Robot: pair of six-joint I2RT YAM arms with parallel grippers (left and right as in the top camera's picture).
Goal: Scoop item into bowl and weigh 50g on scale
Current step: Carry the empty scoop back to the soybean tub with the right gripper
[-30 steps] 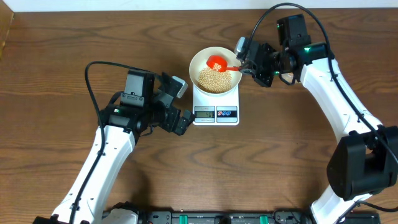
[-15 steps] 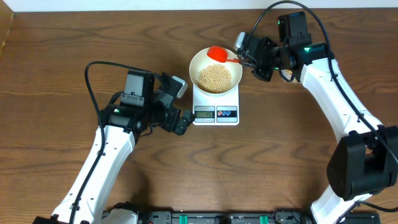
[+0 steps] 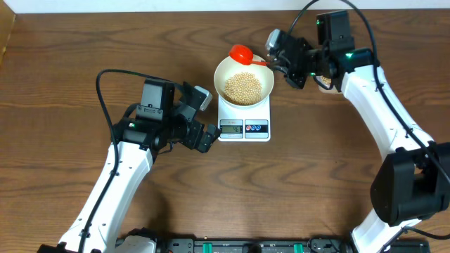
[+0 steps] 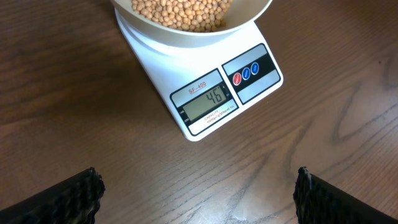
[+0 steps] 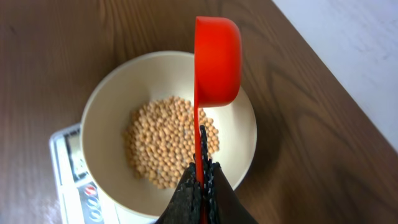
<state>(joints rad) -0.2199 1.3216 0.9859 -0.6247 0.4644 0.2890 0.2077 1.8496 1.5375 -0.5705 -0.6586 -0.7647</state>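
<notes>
Overhead: right pincer [image 3: 280, 65] clamps the red scoop [image 3: 240, 53] over the bowl [image 3: 223, 70] rim; beans [image 3: 242, 86] lie in the bowl on the scale [image 3: 244, 128]; left pincer [image 3: 205, 117] stands open.

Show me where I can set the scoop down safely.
Bare wood: the wide stretch in front of the scale, and the far-left side of the table. Crowded: left of the scale, by the open left gripper, and around the bowl.
</notes>
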